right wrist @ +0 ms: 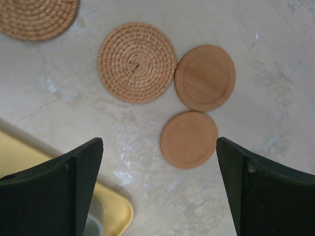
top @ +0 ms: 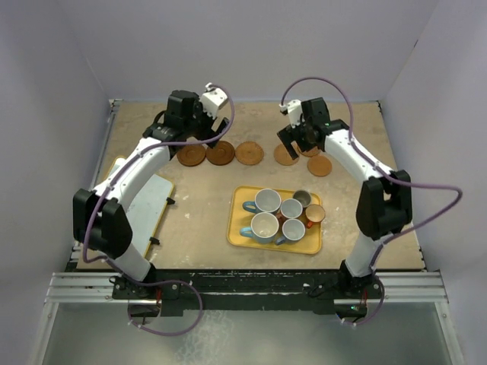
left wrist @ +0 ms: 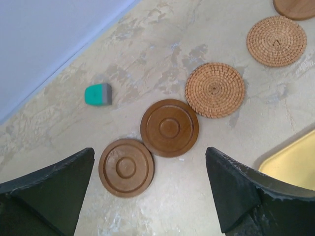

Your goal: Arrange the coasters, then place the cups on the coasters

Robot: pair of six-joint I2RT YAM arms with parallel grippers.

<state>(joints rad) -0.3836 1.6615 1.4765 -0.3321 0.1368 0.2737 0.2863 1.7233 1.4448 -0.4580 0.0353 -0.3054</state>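
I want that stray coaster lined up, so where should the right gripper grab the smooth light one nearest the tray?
Probably from straight above, pinching its rim across the two sides facing bare table. The coaster lies flat, and its neighbour crowds only the far edge.

rough woven coasters (left wrist: 215, 90), glossy wooden coasters (left wrist: 169, 128)

The desk (top: 199, 209), a mottled beige surface with worn paler patches, was enclosed at the back and both sides by plain pale lavender walls (top: 251, 46). Its near edge was bordered by an aluminium rail (top: 251, 283). The scene was evenly lit, and only soft shadows were cast.
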